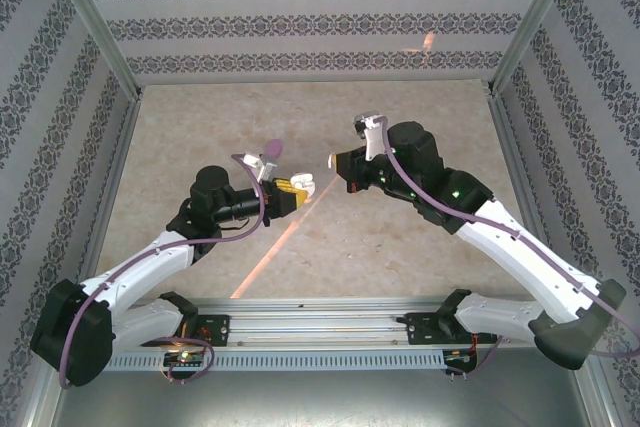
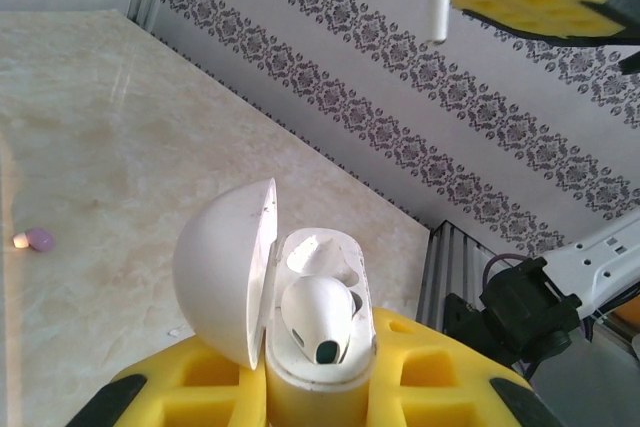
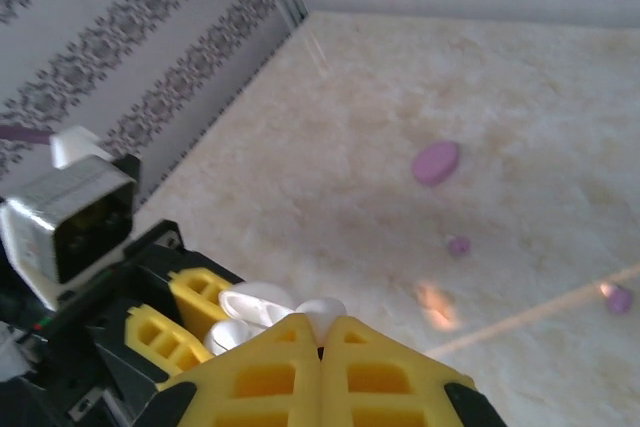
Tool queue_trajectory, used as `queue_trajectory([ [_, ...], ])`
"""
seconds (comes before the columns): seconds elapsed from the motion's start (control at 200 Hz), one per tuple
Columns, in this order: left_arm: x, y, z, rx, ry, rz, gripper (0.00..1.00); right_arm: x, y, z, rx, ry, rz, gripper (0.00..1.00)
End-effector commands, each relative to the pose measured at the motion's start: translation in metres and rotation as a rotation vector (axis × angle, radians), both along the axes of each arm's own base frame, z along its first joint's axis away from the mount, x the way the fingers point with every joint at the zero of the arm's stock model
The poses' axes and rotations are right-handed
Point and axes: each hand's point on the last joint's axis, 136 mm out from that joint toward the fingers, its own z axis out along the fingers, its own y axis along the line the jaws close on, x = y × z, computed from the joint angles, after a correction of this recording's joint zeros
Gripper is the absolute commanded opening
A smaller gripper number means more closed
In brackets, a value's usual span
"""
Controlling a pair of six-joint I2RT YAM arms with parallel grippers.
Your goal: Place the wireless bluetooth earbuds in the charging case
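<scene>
Currently the left claw [image 2: 318, 389] is gripping the case [image 2: 225, 267] sideways, lid open, so the free slot is facing the right claw; one earbud [image 2: 318, 309] is sitting inside. The right claw [image 3: 320, 342] is hovering closed nearby; whether it is pinching anything I cannot tell

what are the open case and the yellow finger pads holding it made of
charging case: smooth hard plastic by the look, whitish, soft sheen on the lid. Pads: matte yellow, moulded pockets; likely foam or soft rubber, hard to tell.
</scene>
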Motion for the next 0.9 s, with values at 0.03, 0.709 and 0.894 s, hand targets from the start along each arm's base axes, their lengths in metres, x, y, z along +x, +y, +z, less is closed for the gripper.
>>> queue_trajectory([
  [0.03, -0.002, -0.001, 0.045, -0.090, -0.101, -0.021, 0.03, -0.003, 0.011, 0.022, 0.102, -0.078, 0.026, 0.04],
  [0.709, -0.003, 0.000, 0.067, -0.137, -0.125, -0.019, 0.03, -0.009, 0.038, 0.011, 0.140, -0.109, 0.127, 0.05],
  [0.894, 0.000, -0.001, 0.069, -0.138, -0.125, -0.016, 0.03, -0.014, 0.044, 0.006, 0.130, -0.111, 0.159, 0.05],
])
